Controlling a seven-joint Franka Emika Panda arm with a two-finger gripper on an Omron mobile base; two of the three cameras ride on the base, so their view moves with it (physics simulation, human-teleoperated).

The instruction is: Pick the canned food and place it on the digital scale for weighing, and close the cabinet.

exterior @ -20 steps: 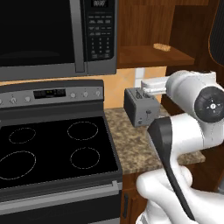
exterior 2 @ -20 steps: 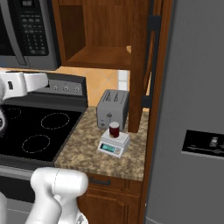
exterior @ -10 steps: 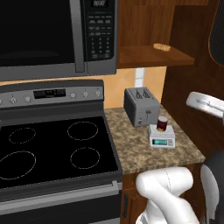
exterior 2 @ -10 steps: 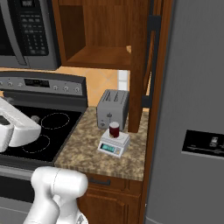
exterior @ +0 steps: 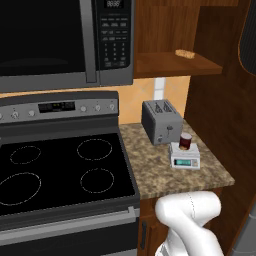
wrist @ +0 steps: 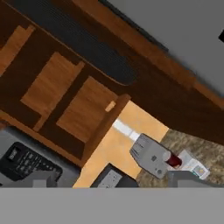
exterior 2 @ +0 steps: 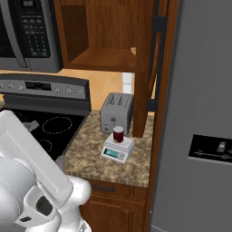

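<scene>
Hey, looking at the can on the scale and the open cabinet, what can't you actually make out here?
- Digital scale display: too small to read in both base views.
- Canned food label: too small in every view.
- Cabinet door: edge-on in the right base view, top cut off.
- Biscuit on the shelf: too small to identify.

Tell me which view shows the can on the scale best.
The right base view: the can stands upright on the scale, seen from the front. The left base view shows it from the side; the hand view shows it tilted and partly hidden.
</scene>
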